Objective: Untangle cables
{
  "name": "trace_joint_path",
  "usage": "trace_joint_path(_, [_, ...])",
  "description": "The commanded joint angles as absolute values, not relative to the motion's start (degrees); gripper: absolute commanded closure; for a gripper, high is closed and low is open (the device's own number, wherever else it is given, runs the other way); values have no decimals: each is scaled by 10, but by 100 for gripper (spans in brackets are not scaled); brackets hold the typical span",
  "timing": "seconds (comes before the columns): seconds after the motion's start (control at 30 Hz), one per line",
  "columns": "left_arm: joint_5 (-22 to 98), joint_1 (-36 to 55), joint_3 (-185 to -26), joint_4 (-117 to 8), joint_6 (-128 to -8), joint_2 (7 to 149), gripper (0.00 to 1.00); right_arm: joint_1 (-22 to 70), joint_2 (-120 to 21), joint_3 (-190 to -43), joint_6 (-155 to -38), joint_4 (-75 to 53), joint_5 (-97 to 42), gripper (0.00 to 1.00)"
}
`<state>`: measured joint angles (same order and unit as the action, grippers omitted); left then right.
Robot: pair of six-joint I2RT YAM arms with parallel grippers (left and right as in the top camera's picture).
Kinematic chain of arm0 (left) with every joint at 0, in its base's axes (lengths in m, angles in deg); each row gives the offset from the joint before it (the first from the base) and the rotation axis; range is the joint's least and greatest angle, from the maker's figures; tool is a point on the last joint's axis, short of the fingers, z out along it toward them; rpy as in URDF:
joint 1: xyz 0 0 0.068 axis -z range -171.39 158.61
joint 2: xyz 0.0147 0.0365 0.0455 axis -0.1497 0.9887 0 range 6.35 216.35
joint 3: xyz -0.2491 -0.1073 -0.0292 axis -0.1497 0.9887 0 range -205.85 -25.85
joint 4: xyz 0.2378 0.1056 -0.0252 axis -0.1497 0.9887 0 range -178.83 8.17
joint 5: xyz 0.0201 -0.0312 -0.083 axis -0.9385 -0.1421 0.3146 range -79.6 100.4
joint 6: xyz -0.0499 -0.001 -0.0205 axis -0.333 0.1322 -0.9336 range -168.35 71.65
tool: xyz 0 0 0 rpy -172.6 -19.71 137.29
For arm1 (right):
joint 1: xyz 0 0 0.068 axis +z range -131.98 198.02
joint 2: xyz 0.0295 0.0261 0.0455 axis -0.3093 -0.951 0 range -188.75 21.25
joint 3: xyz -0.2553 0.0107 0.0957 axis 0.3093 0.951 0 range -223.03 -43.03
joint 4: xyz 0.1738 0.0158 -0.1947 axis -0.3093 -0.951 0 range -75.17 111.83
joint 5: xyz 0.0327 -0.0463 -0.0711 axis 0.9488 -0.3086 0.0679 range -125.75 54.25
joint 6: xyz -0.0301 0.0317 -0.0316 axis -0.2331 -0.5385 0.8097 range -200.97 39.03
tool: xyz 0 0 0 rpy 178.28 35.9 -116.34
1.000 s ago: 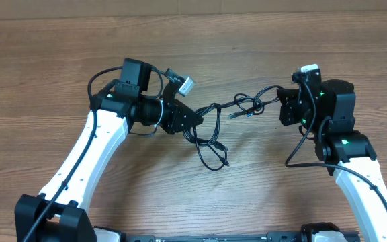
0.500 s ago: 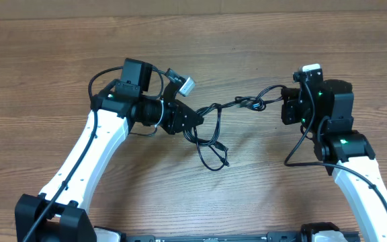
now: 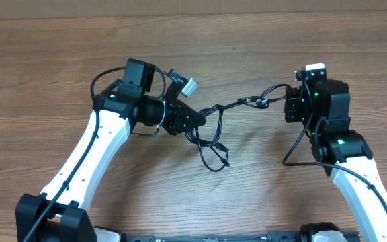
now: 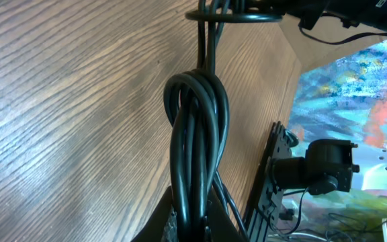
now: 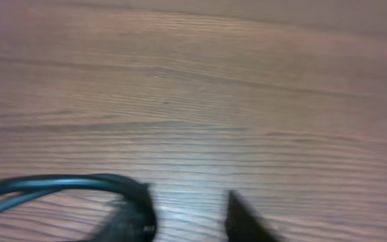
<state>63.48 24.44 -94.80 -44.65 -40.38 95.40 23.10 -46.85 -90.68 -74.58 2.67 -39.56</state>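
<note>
Overhead, the cables [image 3: 215,134] stretch across the middle of the frame. A taut strand runs from the left gripper [image 3: 195,122], left of centre, up to the right gripper [image 3: 287,103] at centre right. Loose loops hang above the wooden table [image 3: 46,60] just below centre. The left gripper's jaws are pressed together on the twisted bundle (its wrist view shows the strands running straight into them at the bottom edge). In the blurred right wrist view, the right gripper's jaws stand apart with bare wood between them, and a strand curves in at lower left.
</note>
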Motion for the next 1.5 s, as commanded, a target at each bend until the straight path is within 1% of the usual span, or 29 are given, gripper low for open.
trace_joint_path(0.0, [610, 223, -949, -431, -391, 952, 96, 193, -472, -922, -750, 32, -527, 44])
trace_joint_path(0.07, [610, 223, -949, -432, -391, 952, 96, 193, -472, -922, -750, 30, -485, 27])
trace_joint_path(0.2, [610, 223, -949, -435, -391, 952, 96, 193, -472, -922, -750, 30, -388, 14])
trace_joint_path(0.4, [611, 223, -949, -441, -391, 952, 96, 193, -472, -922, -750, 27, -252, 0])
trace_joint_path(0.6, [615, 223, -949, -445, -391, 952, 96, 193, -472, -922, -750, 12, -120, 0])
trace_joint_path(0.77, [639, 223, -949, -460, -391, 952, 96, 193, -472, -922, -750, -1, -59, 0])
trace_joint_path(0.97, [680, 223, -949, -474, -376, 952, 96, 193, -472, -922, -749, -18, -57, 0])
trace_joint_path(1.03, [714, 223, -949, -480, -371, 951, 96, 193, -472, -922, -749, -19, -58, 0])
trace_joint_path(1.2, [797, 221, -949, -480, -286, 951, 96, 192, -472, -922, -750, -19, -118, 0])
trace_joint_path(1.27, [806, 220, -949, -480, -269, 951, 96, 192, -472, -922, -750, -19, -131, 0])
trace_joint_path(1.47, [805, 210, -949, -484, -265, 951, 96, 192, -472, -922, -749, -17, -139, 0])
